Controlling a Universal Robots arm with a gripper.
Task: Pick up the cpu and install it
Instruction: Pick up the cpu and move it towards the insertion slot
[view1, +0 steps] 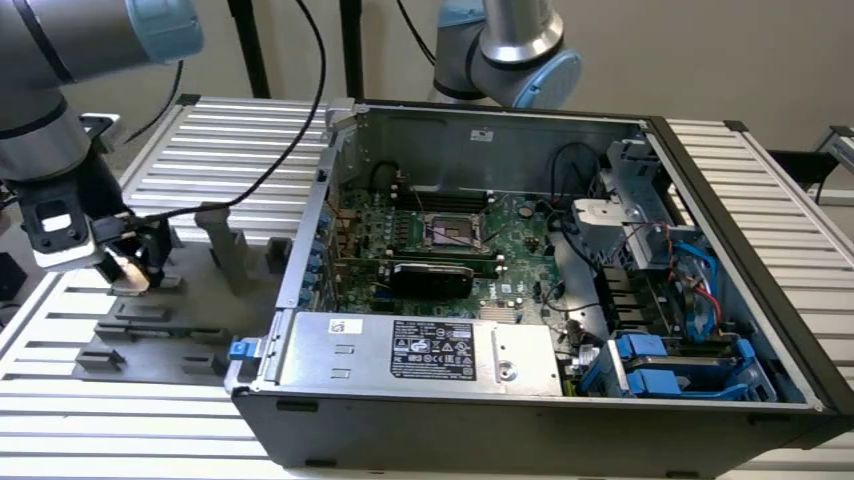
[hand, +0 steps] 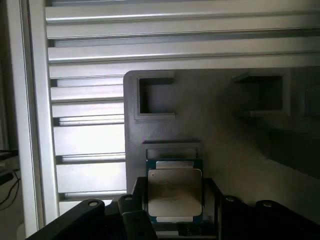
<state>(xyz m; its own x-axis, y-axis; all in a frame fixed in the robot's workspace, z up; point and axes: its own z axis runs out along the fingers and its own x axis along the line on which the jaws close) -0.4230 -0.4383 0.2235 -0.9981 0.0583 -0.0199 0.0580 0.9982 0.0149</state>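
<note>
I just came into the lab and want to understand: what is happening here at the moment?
One of two robot arms is working at the grey fixture, which sits beside the open computer case. Its end effector appears closed on the cpu, gripping it by two opposite edges at the fixture. The socket on the board inside the case still looks empty.

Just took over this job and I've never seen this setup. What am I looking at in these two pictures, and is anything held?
Of the two robot arms, the left one carries a gripper. The exterior view is from a camera off the arm; the wrist view from a camera on its wrist. On the ribbed metal table stand an open computer case and a grey plastic holder. The gripper is low over the holder, right at the small silver chip resting on it. Whether the chip is gripped does not show.
</note>
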